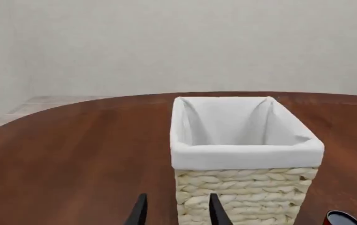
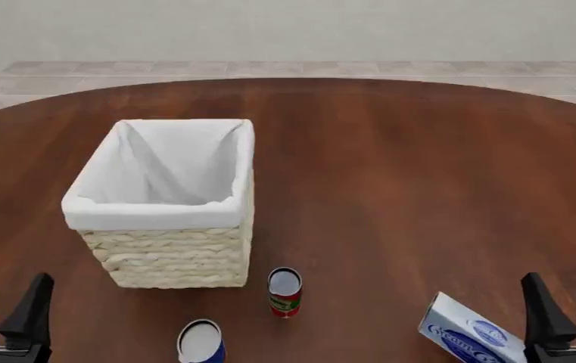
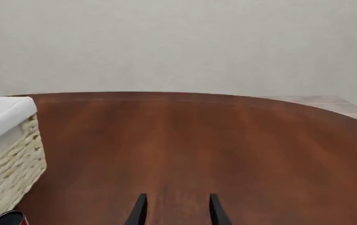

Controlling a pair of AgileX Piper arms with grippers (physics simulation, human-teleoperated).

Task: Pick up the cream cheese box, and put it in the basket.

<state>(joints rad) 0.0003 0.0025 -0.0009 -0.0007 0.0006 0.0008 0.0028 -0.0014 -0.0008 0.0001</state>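
The cream cheese box [image 2: 469,331], white with a blue oval logo, lies at the table's near right edge in the front view. The woven basket [image 2: 172,257] with its white liner stands at the left; it also fills the left wrist view as the basket [image 1: 247,192] and shows at the edge of the right wrist view as the basket [image 3: 6,173]. My left gripper [image 2: 3,306] is open at the near left corner, short of the basket. My right gripper [image 2: 568,302] is open just right of the box, not touching it. Nothing sits between the fingers of either gripper [image 1: 174,212] [image 3: 174,212].
A red can [image 2: 284,292] stands just right of the basket's near corner; a blue can [image 2: 200,342] stands nearer the front edge. The brown round table [image 2: 399,174] stretches away to the right and back. A red can's rim [image 3: 8,218] shows in the right wrist view.
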